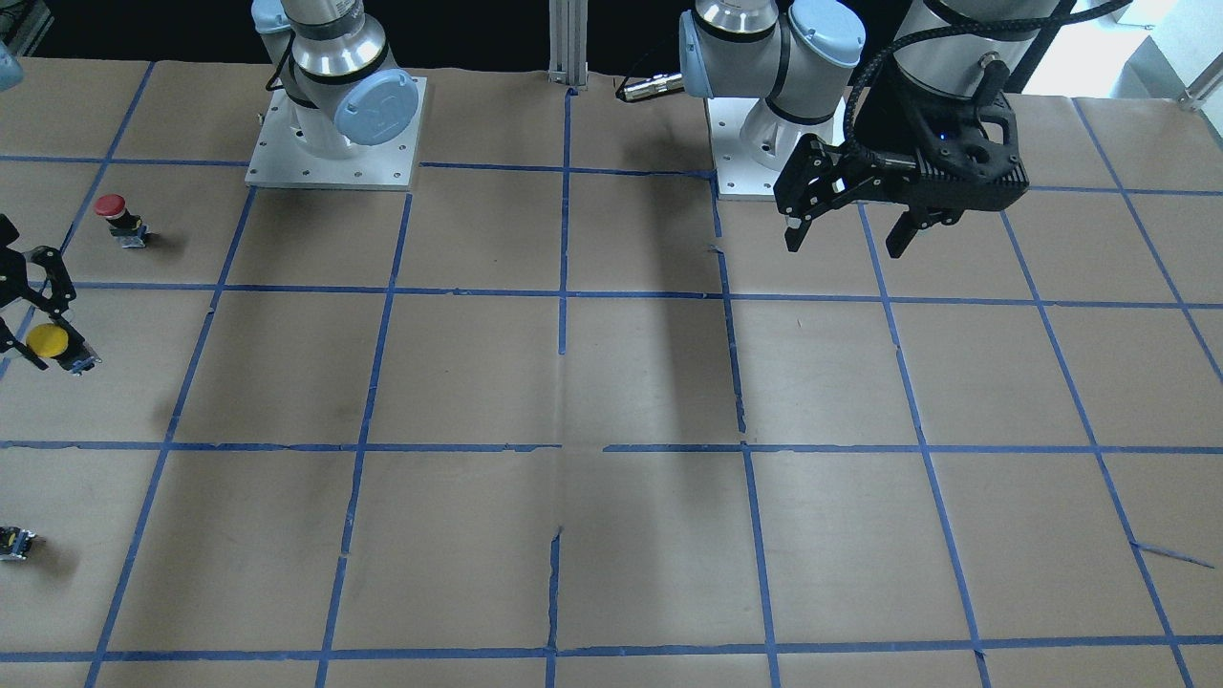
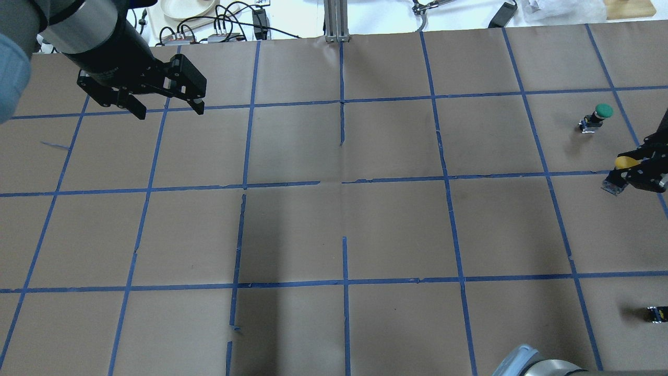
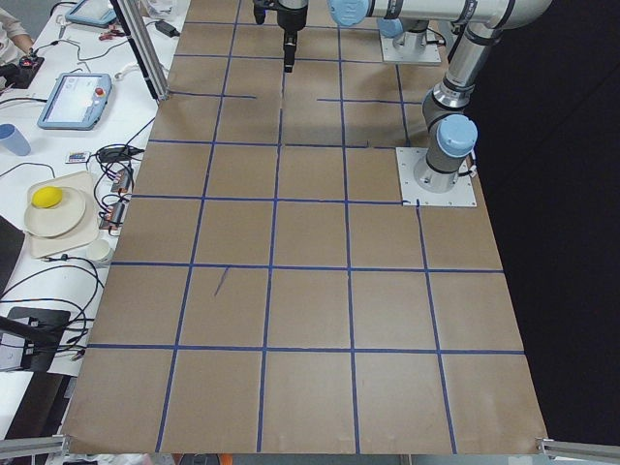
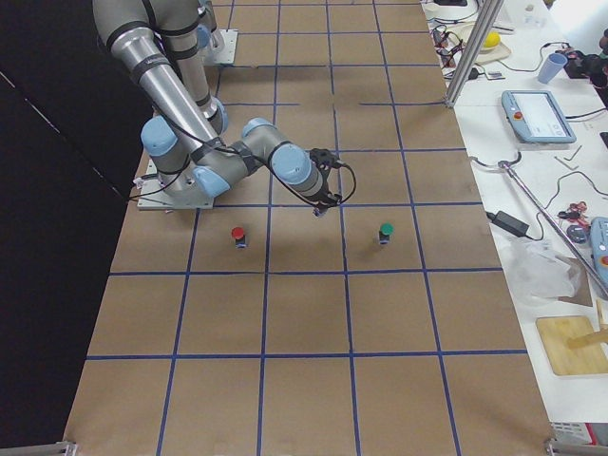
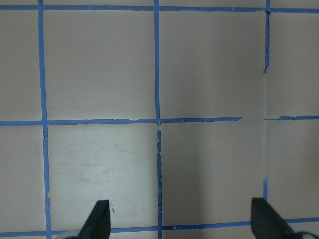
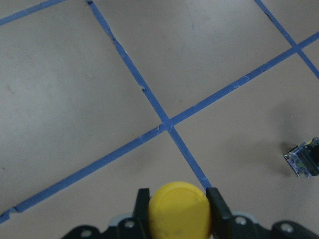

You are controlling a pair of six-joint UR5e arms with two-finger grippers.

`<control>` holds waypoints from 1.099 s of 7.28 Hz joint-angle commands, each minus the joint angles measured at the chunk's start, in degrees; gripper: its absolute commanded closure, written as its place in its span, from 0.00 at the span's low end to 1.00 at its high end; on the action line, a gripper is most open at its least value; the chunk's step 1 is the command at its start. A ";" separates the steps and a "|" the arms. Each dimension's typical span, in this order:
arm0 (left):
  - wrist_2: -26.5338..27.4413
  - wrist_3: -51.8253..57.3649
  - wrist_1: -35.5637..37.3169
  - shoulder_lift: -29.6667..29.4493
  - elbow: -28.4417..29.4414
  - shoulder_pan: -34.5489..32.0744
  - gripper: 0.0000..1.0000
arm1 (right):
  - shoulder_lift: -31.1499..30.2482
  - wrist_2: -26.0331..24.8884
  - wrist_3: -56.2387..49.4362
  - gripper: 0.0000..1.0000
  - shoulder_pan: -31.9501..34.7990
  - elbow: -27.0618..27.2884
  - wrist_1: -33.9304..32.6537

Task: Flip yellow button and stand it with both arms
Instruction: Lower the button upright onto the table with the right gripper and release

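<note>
The yellow button (image 6: 179, 211) is at the right edge of the table (image 1: 611, 382), its cap clamped between the fingers of the right gripper (image 6: 178, 197). The body is tilted. The left gripper (image 2: 169, 111) hangs over the left side, jaws spread, holding nothing. The pickup appears done. Lowering the button to the table and letting go appear to remain.
</note>
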 commanded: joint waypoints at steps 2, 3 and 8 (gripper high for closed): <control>0.94 -1.65 -3.79 0.75 -0.75 0.11 0.00 | 7.85 2.91 -16.42 0.77 -5.10 -1.45 0.64; 1.12 -2.79 -4.23 1.62 -1.10 0.02 0.00 | 8.82 2.82 -22.00 0.77 -5.20 -1.45 1.17; 5.34 -2.10 -12.23 2.07 -1.10 0.11 0.00 | 9.10 4.41 -21.99 0.01 -5.72 -1.45 1.52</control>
